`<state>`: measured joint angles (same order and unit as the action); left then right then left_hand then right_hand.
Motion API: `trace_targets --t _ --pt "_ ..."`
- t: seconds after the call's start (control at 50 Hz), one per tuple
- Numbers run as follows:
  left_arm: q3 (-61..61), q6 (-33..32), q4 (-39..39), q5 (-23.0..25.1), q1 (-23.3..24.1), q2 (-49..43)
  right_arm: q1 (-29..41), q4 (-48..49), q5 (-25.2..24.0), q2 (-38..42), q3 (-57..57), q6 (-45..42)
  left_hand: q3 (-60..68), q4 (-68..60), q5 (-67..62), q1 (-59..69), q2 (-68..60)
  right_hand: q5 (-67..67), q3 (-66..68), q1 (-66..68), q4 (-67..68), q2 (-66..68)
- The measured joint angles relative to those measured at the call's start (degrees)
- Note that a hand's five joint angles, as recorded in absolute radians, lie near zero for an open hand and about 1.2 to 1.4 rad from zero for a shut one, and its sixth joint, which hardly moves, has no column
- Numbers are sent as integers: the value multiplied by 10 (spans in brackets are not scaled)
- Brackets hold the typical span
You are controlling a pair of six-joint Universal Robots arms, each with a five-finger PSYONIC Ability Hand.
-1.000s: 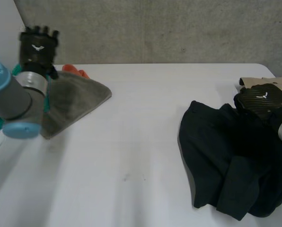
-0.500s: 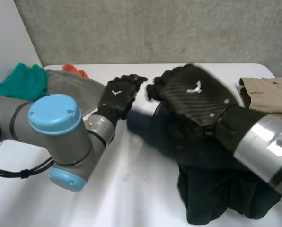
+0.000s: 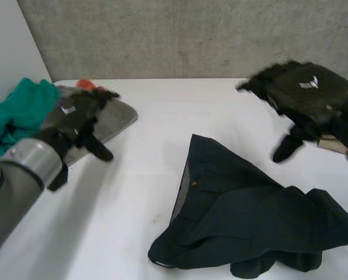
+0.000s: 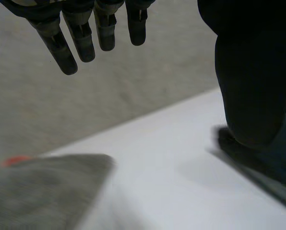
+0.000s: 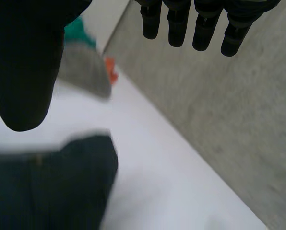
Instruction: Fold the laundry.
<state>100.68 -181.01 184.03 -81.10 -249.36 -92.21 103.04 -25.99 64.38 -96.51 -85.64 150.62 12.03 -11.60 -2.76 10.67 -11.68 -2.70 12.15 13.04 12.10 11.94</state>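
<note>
- While your left hand point(image 3: 75, 116) hangs empty, fingers apart, over the grey cloth point(image 3: 114, 119), your right hand point(image 3: 305, 93) does the same near the table's point(image 3: 162, 134) back right corner.
- Dark pants point(image 3: 250, 216) lie by the front edge.

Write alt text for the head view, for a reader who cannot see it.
A dark garment lies rumpled and partly spread on the white table, with neither hand touching it. The left hand, open, is raised beside a grey cloth and a green cloth; the right hand, also open, is raised over the table's right side.
</note>
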Motion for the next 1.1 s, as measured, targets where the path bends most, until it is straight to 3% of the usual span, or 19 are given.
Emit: trace_targets --t 0.1,0.22,0.38,0.6,0.7,0.8,0.86,1.0,1.08,1.1 --pt "36 0 -62 14 49 20 -28 -66 33 -13 -46 -160 0 0 0 0 0 0 0 0 0 0" --pt "54 -1 -116 12 109 17 -43 -61 75 -10 -117 -230 10 -16 -2 25 -16 -23 26 2 27 27" --pt "58 -1 -164 10 161 9 -71 13 80 -1 -192 -226 16 -24 -2 29 -21 -42 43 10 44 40" --pt "45 -1 -157 4 204 -74 -85 45 66 20 -222 -212 32 -38 -21 46 -36 -163 166 157 168 168" --pt "23 -1 -121 -11 221 -131 -84 59 56 31 -224 -197 108 -114 -103 127 -112 -182 187 176 188 188" --pt "-11 -1 -88 -35 244 -175 -81 81 52 39 -216 -166 267 -273 -260 298 -272 -188 199 185 199 199" --pt "-43 -2 -72 -59 258 -207 -79 95 53 44 -200 -140 521 -530 -508 524 -527 -179 189 179 189 189" --pt "-113 -5 -52 -111 264 -254 -79 71 60 42 -153 -121 551 -566 -530 531 -564 -75 96 91 94 99" --pt "-155 -15 -43 -135 258 -269 -81 21 62 32 -130 -132 553 -566 -530 531 -565 -71 93 91 91 99" --pt "-179 -28 -39 -146 253 -276 -83 -38 61 18 -112 -152 553 -566 -530 531 -565 -72 93 91 91 99"
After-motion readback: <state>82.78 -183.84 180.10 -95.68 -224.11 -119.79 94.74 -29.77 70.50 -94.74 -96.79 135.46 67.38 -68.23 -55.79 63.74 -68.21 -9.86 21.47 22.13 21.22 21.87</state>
